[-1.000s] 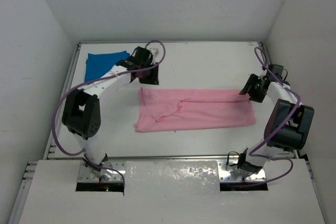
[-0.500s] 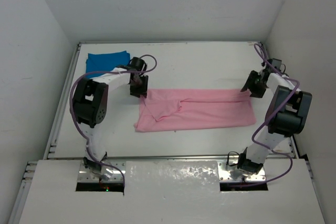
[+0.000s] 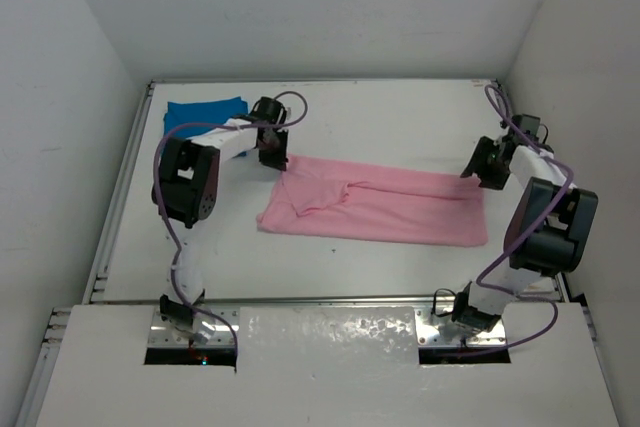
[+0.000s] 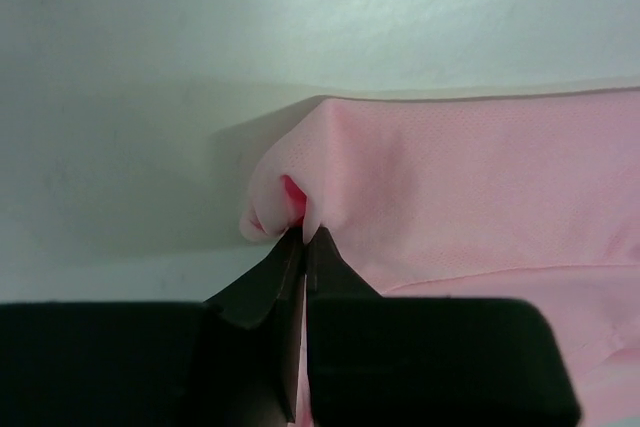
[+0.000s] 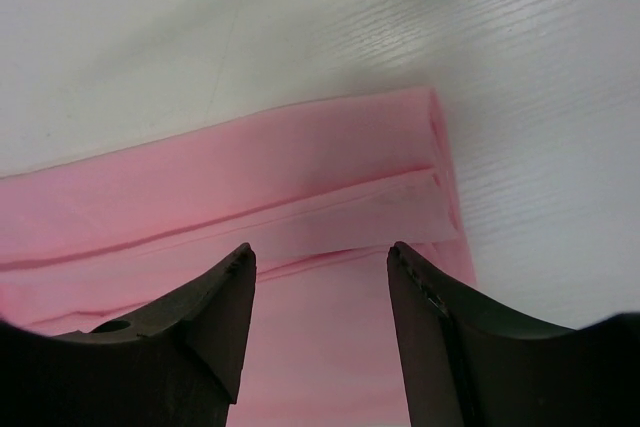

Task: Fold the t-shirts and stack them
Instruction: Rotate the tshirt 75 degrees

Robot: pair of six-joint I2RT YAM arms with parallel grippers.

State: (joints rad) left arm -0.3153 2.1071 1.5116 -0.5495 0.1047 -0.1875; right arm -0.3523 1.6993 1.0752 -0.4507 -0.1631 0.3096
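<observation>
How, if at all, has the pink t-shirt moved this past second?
Yes: left pincer pulled the pink t-shirt by its left end toward the far edge of the table.

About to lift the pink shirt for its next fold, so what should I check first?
1. Left hand shut on the light pink cloth t-shirt's far-left corner: ok.
2. Right hand gripping the far-right corner: not ok, open, jaws over the cloth.
3. Right fingers touching the cloth: cannot tell.
4. Pink shirt smooth: not ok, creased near its left end.
5. Bright blue folded t-shirt apart from the pink one: ok.
</observation>
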